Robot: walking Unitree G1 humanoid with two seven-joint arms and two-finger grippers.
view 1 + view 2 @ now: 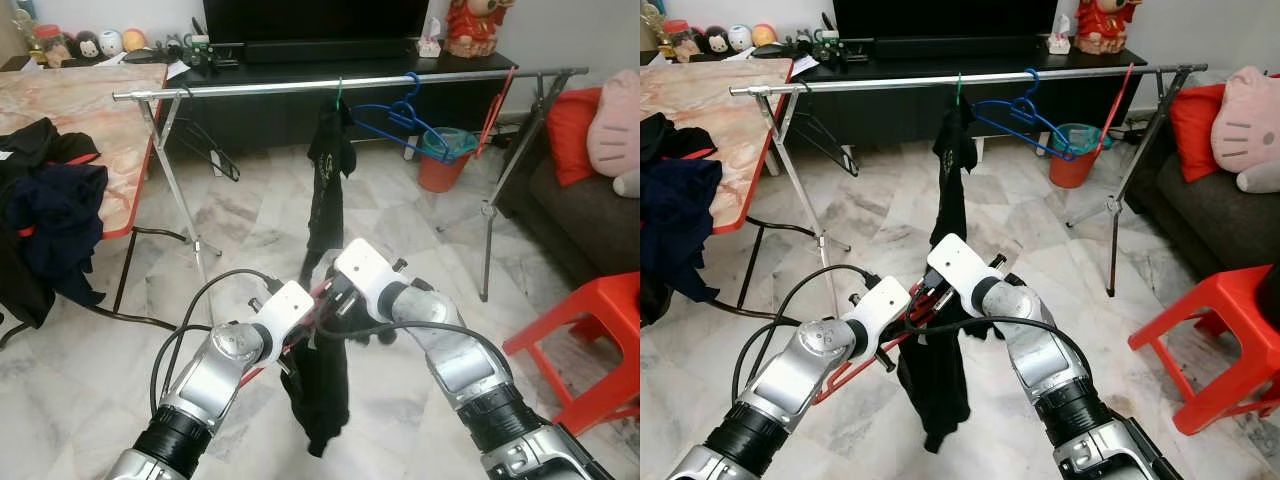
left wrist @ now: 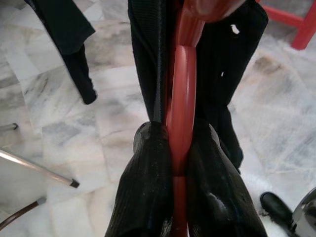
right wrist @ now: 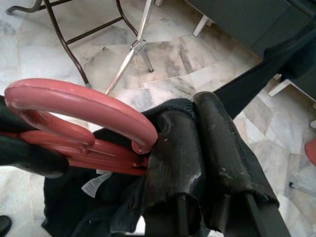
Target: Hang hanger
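Both grippers clamped | left gripper (image 2: 180, 163) on stiff red hanger (image 2: 181, 103) | right gripper (image 3: 197, 143) pinching limp black garment (image 1: 318, 385) | lift by hook

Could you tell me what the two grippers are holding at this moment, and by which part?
The left gripper clamps the red hanger on its arm. The right gripper pinches the black garment beside the hook.

A marble-topped table (image 1: 80, 110) carries a heap of dark clothes (image 1: 45, 200) at its near edge. A red plastic stool (image 1: 590, 340) stands on the marble floor (image 1: 240, 220) beside a dark sofa (image 1: 590, 215) (a pink plush (image 1: 615, 125) rests on it). Small figurines (image 1: 100, 43) line the far end of the black TV cabinet (image 1: 330, 75).
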